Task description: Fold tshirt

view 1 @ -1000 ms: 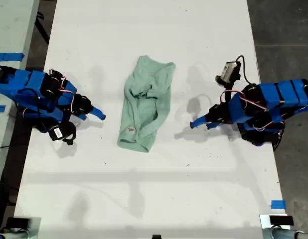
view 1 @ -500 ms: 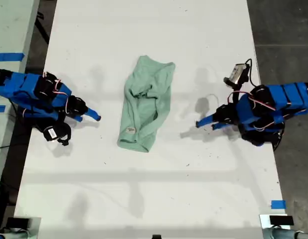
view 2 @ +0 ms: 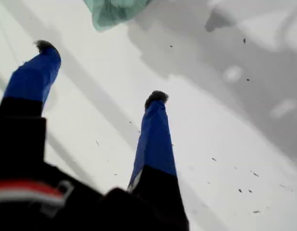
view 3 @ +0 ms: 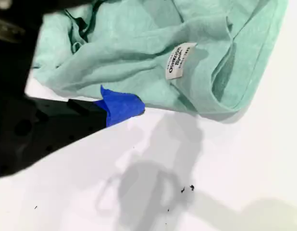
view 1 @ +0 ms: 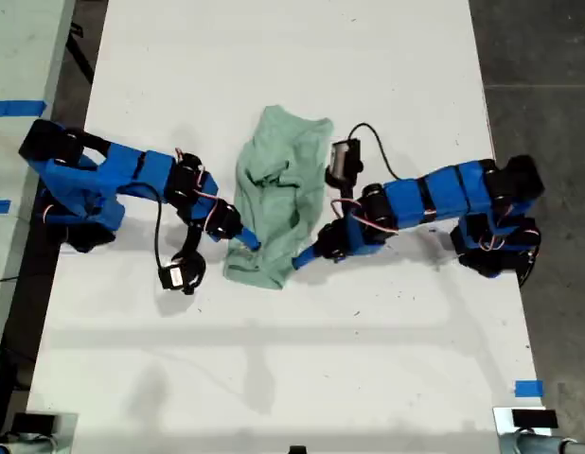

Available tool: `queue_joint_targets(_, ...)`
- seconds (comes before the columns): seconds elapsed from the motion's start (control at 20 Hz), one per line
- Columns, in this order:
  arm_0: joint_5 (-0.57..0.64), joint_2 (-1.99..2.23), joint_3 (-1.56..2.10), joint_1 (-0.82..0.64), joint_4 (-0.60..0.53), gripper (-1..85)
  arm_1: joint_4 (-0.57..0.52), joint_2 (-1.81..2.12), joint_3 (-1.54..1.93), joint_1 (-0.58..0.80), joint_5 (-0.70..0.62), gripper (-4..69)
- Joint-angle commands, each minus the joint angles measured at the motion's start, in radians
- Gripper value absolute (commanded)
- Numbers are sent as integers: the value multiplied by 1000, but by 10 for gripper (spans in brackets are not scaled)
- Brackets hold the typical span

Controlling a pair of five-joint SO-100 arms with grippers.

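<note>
The tshirt (view 1: 278, 194) lies crumpled and lengthwise in the middle of the white table (view 1: 274, 378), pale mint green, its white tag (view 1: 245, 248) showing near the lower end. My second gripper (view 1: 247, 239) reaches in from the exterior view's left and its tip is on the cloth beside the tag (view 3: 179, 60). Only one blue fingertip (view 3: 122, 107) shows, at the tshirt's (view 3: 139, 53) edge. My first gripper (view 1: 300, 258) comes from the exterior view's right to the lower side edge. It stands open (view 2: 100, 71) over bare table, a corner of the tshirt (view 2: 112, 12) just beyond its tips.
A blue tape mark (view 1: 527, 388) sits near the table's lower corner at the exterior view's right. Dark floor (view 1: 539, 57) lies past that side's edge. Another pale surface with blue tape (view 1: 18, 107) stands at the exterior view's left.
Both arms have stretched in from the table's sides to the tshirt's lower end. Half a second ago their grippers were well away from the cloth. The tshirt looks unmoved.
</note>
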Motion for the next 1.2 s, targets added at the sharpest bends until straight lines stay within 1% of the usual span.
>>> queue_joint_targets(0.0, -3, -66, -86, 8, -37, 301, 64, -193, -321, -23, -18, 336)
queue_joint_targets(0.1, -26, -120, -84, 8, -37, 308, 63, -273, -388, -18, -20, 336)
queue_joint_targets(0.3, -57, -190, -17, -12, -81, 309, -11, -387, -411, 20, -31, 337)
queue_joint_targets(0.5, -123, -268, 81, -14, -210, 261, -106, -545, -486, 60, -51, 338)
queue_joint_targets(0.6, -140, -296, 86, -5, -236, 235, -161, -578, -489, 74, -52, 336)
queue_joint_targets(0.65, -147, -304, 86, -3, -241, 217, -179, -600, -491, 80, -54, 325)
queue_joint_targets(0.7, -149, -313, 86, -3, -250, 190, -190, -620, -491, 84, -43, 303)
queue_joint_targets(0.75, -166, -322, 84, -2, -253, 154, -207, -640, -491, 86, -44, 265)
queue_joint_targets(0.8, -193, -325, 84, 2, -253, 106, -225, -658, -491, 86, -44, 188)
queue_joint_targets(0.85, -216, -327, 84, 6, -255, 41, -232, -673, -491, 81, -29, 65)
queue_joint_targets(0.9, -227, -330, 83, 12, -267, 1, -232, -683, -491, 78, -21, -15)
queue_joint_targets(1.0, -230, -333, 75, 21, -279, 1, -233, -683, -491, 72, -21, -19)
queue_joint_targets(1.15, -218, -330, 25, 41, -241, 1, -224, -661, -491, 57, -37, -18)
